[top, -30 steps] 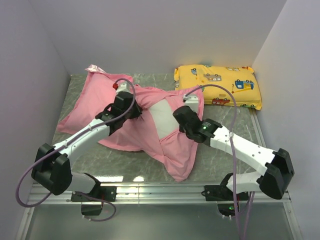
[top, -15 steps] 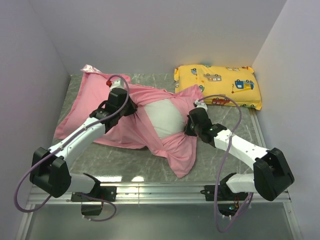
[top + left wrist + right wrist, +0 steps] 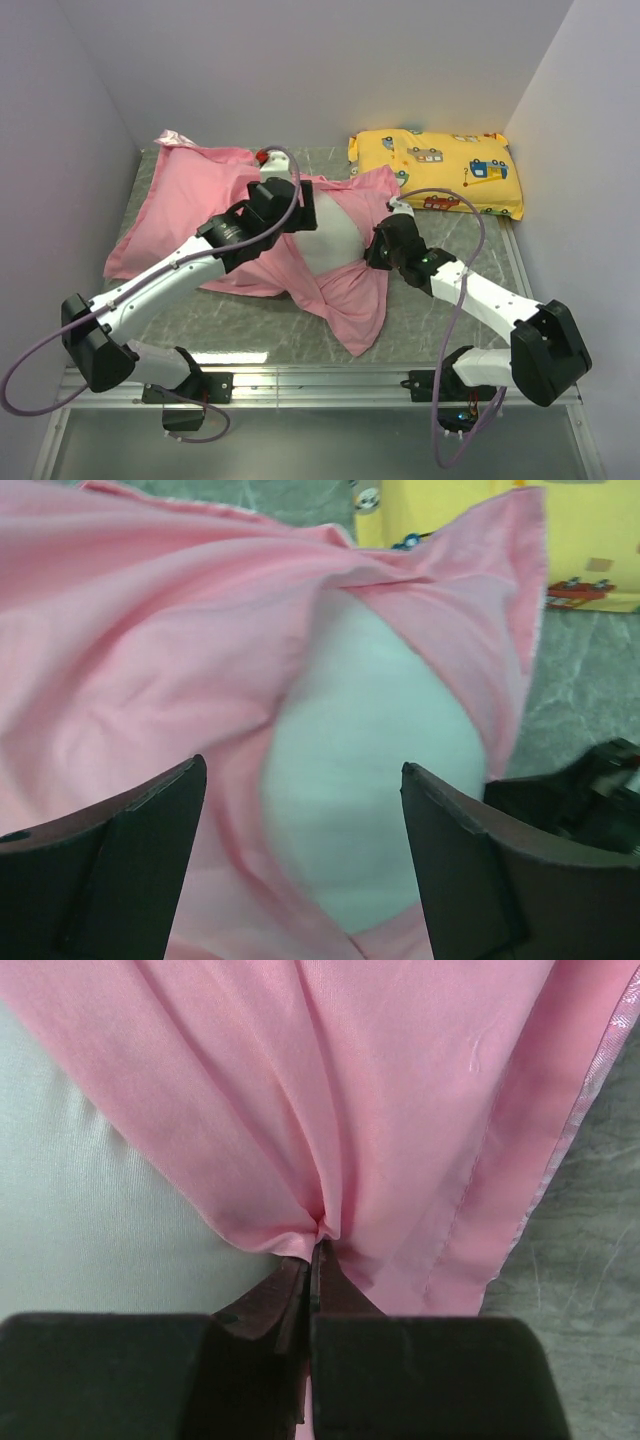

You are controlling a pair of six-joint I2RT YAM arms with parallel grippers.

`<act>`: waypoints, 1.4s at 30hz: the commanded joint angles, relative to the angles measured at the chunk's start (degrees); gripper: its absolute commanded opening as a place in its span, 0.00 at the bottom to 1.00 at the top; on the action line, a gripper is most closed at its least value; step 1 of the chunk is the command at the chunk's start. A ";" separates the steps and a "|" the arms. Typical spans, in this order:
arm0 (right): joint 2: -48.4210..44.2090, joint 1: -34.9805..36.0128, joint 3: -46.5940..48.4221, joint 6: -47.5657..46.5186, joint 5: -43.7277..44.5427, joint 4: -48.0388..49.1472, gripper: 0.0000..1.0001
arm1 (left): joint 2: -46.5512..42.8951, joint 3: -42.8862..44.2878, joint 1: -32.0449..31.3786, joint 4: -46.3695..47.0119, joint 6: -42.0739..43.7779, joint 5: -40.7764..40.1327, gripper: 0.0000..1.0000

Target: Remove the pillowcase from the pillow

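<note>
Over on the left-middle of the table (image 3: 250,340), the pillowcase (image 3: 190,200) is bunched around the pillow (image 3: 335,235), whose white belly pokes out through the open end. The right gripper (image 3: 312,1250) is pinched tight on a fold of pink fabric at the opening's edge. The left gripper (image 3: 300,770) hangs over the bare white patch with its 2 fingers spread wide, holding nothing. My take: left should bite pillow only, no satin, then drag it out while right anchors the case. Slippery stuff, so go slow and low.
</note>
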 commanded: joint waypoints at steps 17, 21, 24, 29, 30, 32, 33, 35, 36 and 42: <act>-5.51 0.31 -1.78 0.43 -0.23 1.33 0.00 | 21.07 10.99 -12.71 -4.74 1.07 0.26 0.98; -6.57 0.40 -1.52 -0.19 -0.40 0.97 0.00 | 26.94 12.04 -11.74 -5.53 0.89 0.71 0.80; -6.92 0.40 -0.73 -1.07 -2.50 0.18 0.00 | 29.60 12.92 -8.32 -5.01 0.54 2.71 0.18; -7.53 0.66 0.33 -2.91 -6.64 -1.31 0.14 | 29.42 14.76 -2.43 -1.75 -0.60 8.88 0.00; -7.88 1.10 0.24 -3.26 -7.25 -1.31 0.19 | 29.86 15.38 -1.81 -1.14 -0.95 9.66 0.00; -9.11 1.54 0.76 -3.96 -9.01 -1.75 0.35 | 30.65 17.40 -0.93 -1.14 -1.74 10.73 0.00; -9.47 1.98 0.94 -4.06 -9.45 -2.10 0.42 | 30.91 17.84 -0.75 -0.96 -1.92 10.73 0.00; -10.26 2.68 1.99 -4.49 -9.72 -3.42 0.47 | 31.27 18.37 -0.75 -0.70 -2.88 10.11 0.00; -10.61 2.95 2.26 -4.67 -9.72 -3.86 0.49 | 31.27 18.37 -0.67 -0.44 -3.15 9.76 0.00; -11.93 4.27 1.39 -5.11 -8.40 -6.15 0.07 | 27.50 15.38 3.90 3.69 -6.58 12.13 0.00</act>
